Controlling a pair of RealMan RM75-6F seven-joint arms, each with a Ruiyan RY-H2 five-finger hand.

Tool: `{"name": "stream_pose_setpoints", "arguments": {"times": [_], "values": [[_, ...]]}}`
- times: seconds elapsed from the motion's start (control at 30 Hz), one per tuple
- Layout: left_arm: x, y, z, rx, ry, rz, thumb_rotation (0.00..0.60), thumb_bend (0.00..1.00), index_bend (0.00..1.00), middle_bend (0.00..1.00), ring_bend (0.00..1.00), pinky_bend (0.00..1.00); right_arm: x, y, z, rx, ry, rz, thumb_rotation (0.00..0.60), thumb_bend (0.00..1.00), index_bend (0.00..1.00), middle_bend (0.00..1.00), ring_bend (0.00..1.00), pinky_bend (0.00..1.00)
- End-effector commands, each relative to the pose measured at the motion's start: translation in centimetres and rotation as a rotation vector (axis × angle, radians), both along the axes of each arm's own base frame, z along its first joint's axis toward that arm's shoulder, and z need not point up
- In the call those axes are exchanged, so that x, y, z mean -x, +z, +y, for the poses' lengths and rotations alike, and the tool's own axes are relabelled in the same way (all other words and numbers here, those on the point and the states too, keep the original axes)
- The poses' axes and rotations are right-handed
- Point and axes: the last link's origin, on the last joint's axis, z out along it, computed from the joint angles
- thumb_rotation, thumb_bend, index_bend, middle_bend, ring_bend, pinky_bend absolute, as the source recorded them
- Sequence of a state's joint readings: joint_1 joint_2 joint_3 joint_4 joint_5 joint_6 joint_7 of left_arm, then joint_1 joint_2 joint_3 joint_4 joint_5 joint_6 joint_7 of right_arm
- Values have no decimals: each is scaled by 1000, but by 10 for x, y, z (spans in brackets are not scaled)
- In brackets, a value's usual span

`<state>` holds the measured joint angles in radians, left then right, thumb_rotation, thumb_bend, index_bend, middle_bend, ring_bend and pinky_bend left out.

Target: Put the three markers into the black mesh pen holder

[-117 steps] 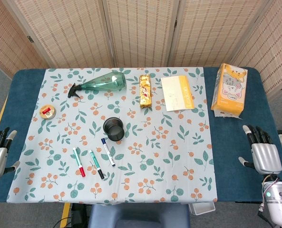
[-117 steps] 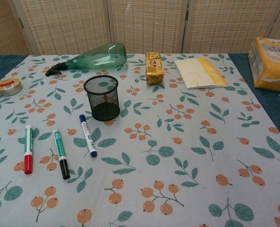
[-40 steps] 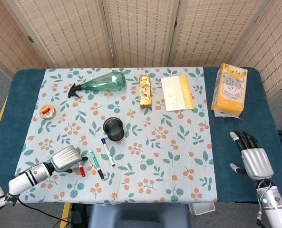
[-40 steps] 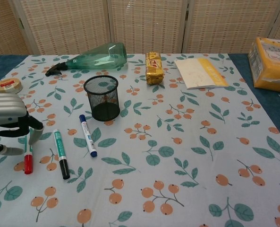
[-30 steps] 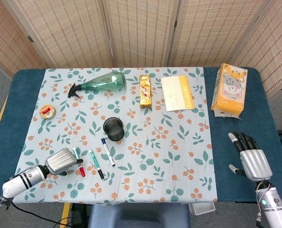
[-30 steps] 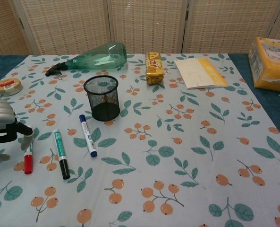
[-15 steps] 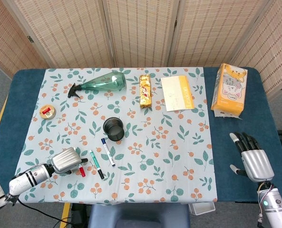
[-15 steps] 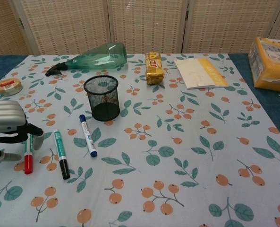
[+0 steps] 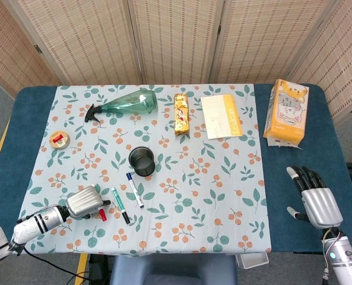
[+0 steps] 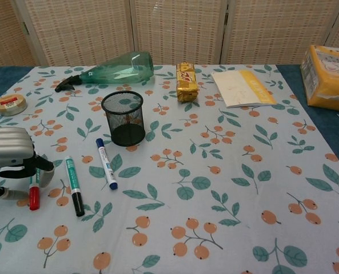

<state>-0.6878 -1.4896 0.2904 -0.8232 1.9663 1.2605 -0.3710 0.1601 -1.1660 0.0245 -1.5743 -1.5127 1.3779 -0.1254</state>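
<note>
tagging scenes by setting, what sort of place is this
Probably a staged test room rather than a home: a table under a floral cloth, woven folding screens closing it in, and unrelated household items like a spray bottle.

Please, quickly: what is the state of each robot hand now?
Left robot hand: over the red marker, fingers around it; a real grip cannot be told.
Right robot hand: open, holding nothing.

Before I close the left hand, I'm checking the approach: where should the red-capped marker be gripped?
Grip the red-capped marker on its white barrel, above the red cap, coming straight down. It lies flat on the tablecloth, so pinch across its width. The left hand hovers over it; the green marker lies apart alongside, leaving finger room.
</note>
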Motion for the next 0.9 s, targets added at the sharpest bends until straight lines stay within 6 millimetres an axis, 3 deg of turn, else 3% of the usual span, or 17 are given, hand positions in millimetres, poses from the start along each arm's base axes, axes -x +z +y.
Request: {"name": "stream_pose_setpoints", "arguments": {"times": [0.03, 0.53, 0.9], "values": [[0, -3, -1, 7, 7, -9, 600, 333, 550, 935, 968, 950, 0, 0, 0, 1, 1, 0, 600, 155, 22, 44, 53, 106], [-3, -15, -1, 23, 30, -37, 600, 333, 628, 936, 968, 950, 0, 4, 2, 16, 9, -5, 600, 155, 22, 44, 52, 106], [-31, 32, 2, -87, 69, -187, 600, 333, 672, 937, 968, 952, -3, 10, 8, 32, 34, -25, 600, 155, 22, 44, 53, 106]]}}
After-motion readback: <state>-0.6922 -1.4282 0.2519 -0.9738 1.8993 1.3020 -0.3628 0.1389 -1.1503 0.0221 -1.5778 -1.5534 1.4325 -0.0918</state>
